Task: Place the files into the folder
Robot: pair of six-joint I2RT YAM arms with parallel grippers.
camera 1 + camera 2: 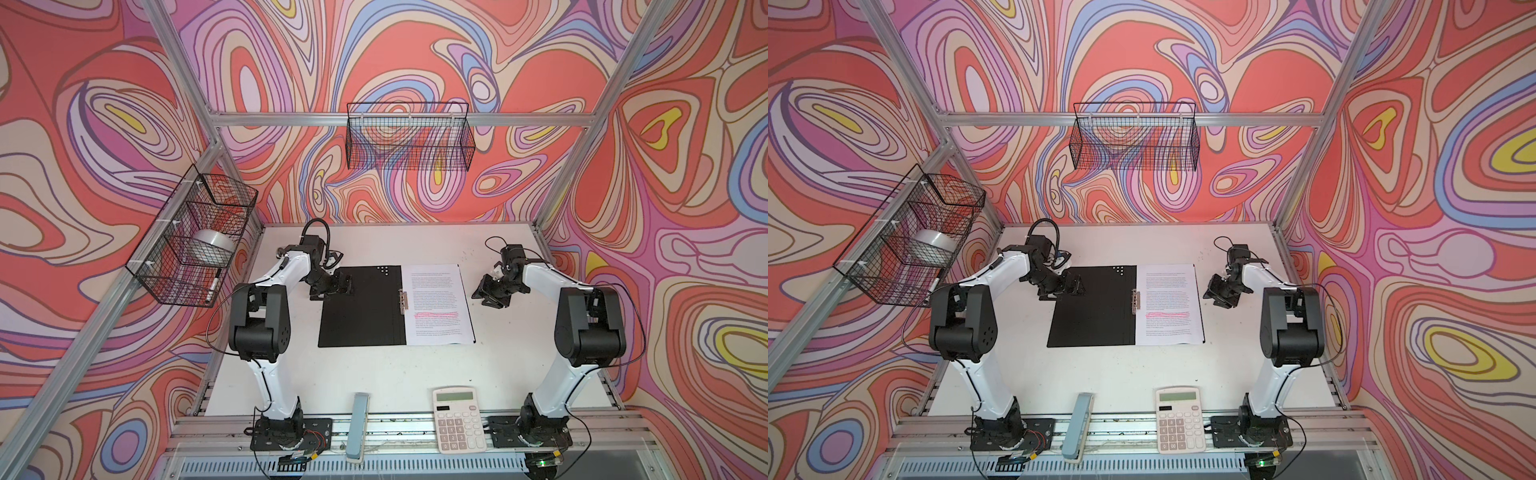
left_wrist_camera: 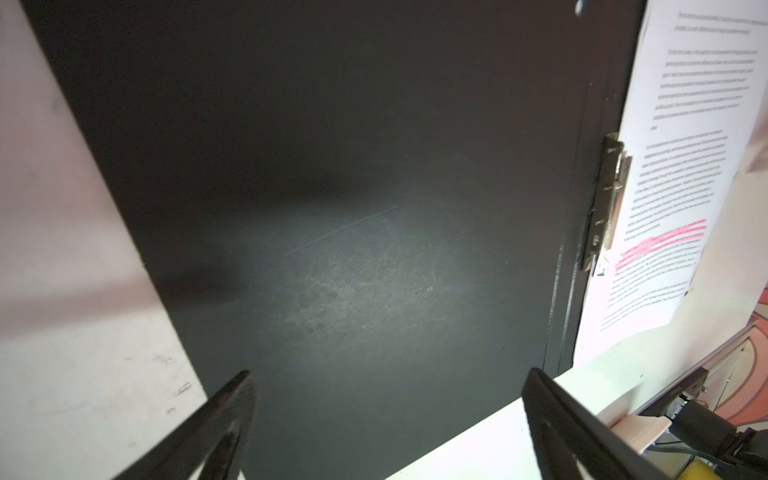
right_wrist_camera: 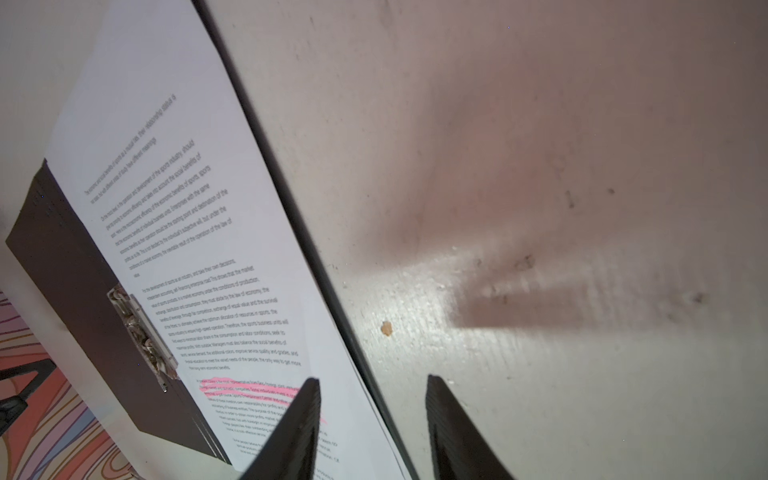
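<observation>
The desk [image 1: 374,374] is white and carries the work at its middle, somewhat toward the far edge.

The folder [image 1: 361,307] lies open and flat, black inside up. We judge the step in hand to be closing it, since the files [image 1: 436,303] already rest on the half toward the desk's right edge, within that half's outline. To do this well, we would catch the bare cover at its side toward the desk's left edge and lift it just clear. We would then swing it over the spine in one arc, without dragging the folder across the desk.

As loose sheets, the files may slide or curl as the cover comes over. A light hold at their outer edge would keep them square.

The left gripper [image 2: 390,374] hovers over the bare cover near its far-left corner, jaws spread wide and empty. The right gripper [image 3: 372,379] sits just beside the folder's right-hand edge, jaws partly apart, gripping nothing.

The clip [image 1: 403,300] is metal and sits on the spine. We cannot tell whether it clamps the sheets. The cover should close over it without snagging.

Orientation: the folder's spine and the files' long axis both run from the desk's far edge to its near edge. The page head points toward the far edge.
</observation>
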